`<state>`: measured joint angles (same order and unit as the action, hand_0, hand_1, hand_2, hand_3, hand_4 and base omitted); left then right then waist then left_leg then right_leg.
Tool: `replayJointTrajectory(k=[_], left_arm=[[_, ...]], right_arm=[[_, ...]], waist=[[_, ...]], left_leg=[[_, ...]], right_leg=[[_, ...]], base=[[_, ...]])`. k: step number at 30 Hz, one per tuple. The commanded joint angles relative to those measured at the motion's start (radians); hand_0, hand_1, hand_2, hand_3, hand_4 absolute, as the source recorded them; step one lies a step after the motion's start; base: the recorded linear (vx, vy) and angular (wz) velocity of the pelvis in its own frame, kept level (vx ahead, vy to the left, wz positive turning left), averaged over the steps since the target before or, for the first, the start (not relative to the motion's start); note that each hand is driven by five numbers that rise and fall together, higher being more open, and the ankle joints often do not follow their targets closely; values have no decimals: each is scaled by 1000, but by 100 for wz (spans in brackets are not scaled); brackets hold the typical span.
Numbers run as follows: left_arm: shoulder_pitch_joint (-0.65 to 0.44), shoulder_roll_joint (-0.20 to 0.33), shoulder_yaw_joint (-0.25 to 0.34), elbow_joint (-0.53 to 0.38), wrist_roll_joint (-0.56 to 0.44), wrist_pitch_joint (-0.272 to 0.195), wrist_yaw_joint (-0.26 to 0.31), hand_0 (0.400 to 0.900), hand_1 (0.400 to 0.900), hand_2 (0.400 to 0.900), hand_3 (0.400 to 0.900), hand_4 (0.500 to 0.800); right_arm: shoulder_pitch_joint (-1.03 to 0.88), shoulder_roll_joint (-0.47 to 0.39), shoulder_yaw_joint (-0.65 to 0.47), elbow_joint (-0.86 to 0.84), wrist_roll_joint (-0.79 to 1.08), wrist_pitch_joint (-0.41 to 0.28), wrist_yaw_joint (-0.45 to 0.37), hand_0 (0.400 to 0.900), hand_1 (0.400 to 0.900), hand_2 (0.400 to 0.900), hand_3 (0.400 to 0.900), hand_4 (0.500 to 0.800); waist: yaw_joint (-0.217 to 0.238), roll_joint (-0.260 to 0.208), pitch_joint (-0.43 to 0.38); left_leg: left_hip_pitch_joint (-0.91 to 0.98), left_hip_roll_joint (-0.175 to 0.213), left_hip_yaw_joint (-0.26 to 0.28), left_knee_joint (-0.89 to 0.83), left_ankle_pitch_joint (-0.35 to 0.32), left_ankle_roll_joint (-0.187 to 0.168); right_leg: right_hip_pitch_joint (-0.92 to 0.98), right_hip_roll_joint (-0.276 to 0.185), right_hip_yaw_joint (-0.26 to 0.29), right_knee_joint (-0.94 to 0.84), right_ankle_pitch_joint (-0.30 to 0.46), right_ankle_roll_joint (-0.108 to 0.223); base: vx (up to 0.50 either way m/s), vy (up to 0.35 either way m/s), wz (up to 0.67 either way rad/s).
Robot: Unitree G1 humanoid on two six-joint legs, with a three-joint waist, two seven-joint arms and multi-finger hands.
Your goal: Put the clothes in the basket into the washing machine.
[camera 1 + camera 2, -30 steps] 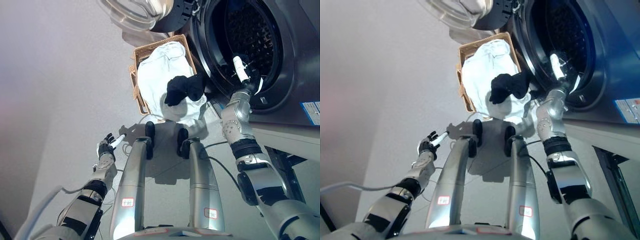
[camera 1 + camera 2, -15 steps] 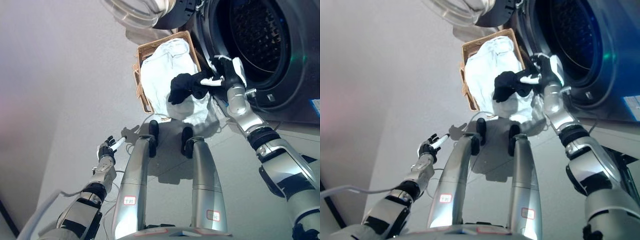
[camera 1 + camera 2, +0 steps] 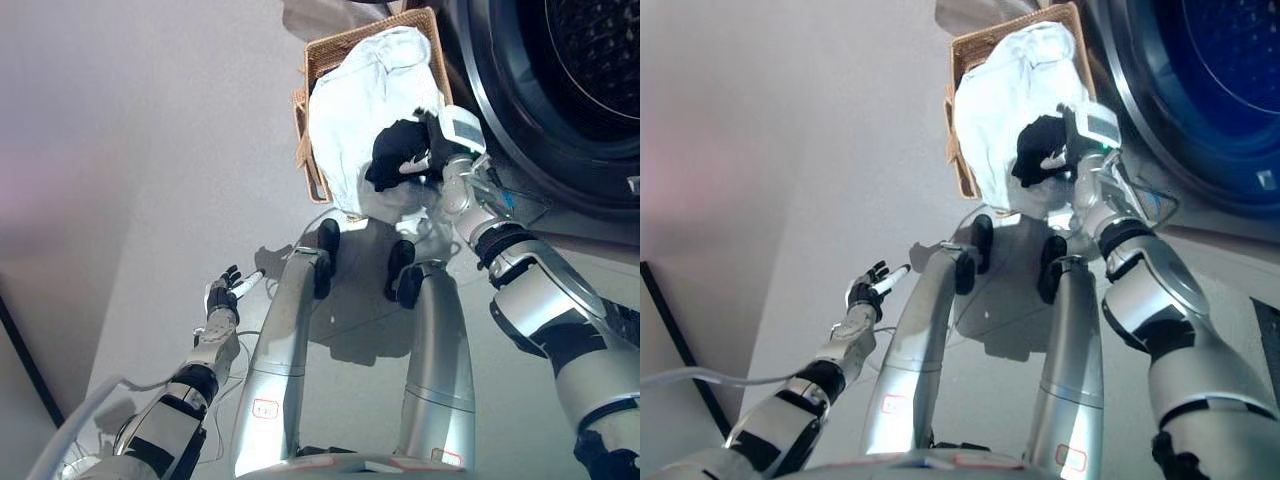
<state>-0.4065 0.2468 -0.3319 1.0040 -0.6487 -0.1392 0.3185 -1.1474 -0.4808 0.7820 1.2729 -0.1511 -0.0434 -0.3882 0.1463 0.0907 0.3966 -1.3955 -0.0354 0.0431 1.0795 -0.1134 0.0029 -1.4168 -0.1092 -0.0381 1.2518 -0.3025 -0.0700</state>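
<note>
A wicker basket (image 3: 304, 150) stands on the floor beside the washing machine's open drum (image 3: 590, 70). White clothes (image 3: 360, 110) fill it and spill over its near end, and a black garment (image 3: 392, 152) lies on top of them. My right hand (image 3: 437, 150) rests against the black garment's right side, its fingers dark against the dark cloth, so its hold does not show. My left hand (image 3: 226, 296) hangs low on the left over the bare floor, far from the basket, open and holding nothing.
The washing machine's dark front ring (image 3: 500, 110) runs close along the basket's right side. Grey floor (image 3: 150, 150) stretches to the left of the basket. A dark edge (image 3: 670, 330) crosses the lower left corner.
My right hand has come out of the drum and gone left and down onto the black garment in the basket. The camera has shifted. The left hand has stayed idle.
</note>
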Motion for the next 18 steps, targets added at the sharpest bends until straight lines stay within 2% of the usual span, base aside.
replayJointTrajectory(k=[1, 2, 3, 4, 14, 18], left_arm=[[32, 31, 2, 19, -24, -34, 27, 900, 900, 900, 900, 800], [29, 28, 0, 23, -24, -34, 29, 900, 900, 900, 900, 800], [27, 28, 1, 26, -26, -34, 30, 900, 900, 900, 900, 800], [24, 27, 3, 27, -25, -35, 33, 900, 900, 900, 900, 800], [13, 28, 24, 17, -1, -37, 51, 900, 900, 900, 900, 800], [20, 27, 57, 33, 0, -26, 57, 900, 900, 900, 900, 800]], right_arm=[[-6, -11, 19, 16, -75, 28, -10, 900, 900, 900, 900, 800], [0, -1, 19, 40, -88, 42, -9, 900, 900, 900, 900, 800], [0, 5, 17, 52, -92, 47, -7, 735, 735, 735, 735, 701], [-1, 8, 12, 49, -92, 44, -17, 400, 400, 400, 400, 500], [44, -23, -51, -100, -14, 15, -68, 400, 400, 400, 400, 500], [83, -57, -184, -267, 165, -34, -106, 400, 400, 400, 400, 500]], waist=[[-28, 50, 24], [-26, 51, 22], [-24, 51, 22], [-23, 52, 18], [-44, 32, -6], [-66, 23, -5]], left_leg=[[-11, -44, 52, -65, 8, -18], [-16, -46, 53, -58, 8, -18], [-11, -48, 52, -58, 6, -19], [-12, -48, 52, -58, 7, -20], [43, -43, 54, -116, 35, -31], [128, -32, 56, -192, 45, -31]], right_leg=[[-10, 40, 30, -68, 43, 78], [-16, 39, 32, -63, 43, 77], [-10, 38, 31, -62, 43, 76], [-13, 38, 33, -60, 46, 76], [27, 40, 40, -101, 82, 86], [109, 49, 39, -170, 95, 91]], base=[[-30, 13, 7], [-18, 1, 4], [0, 0, 0], [0, 0, 0], [-14, 2, -2], [-4, 9, -10]])
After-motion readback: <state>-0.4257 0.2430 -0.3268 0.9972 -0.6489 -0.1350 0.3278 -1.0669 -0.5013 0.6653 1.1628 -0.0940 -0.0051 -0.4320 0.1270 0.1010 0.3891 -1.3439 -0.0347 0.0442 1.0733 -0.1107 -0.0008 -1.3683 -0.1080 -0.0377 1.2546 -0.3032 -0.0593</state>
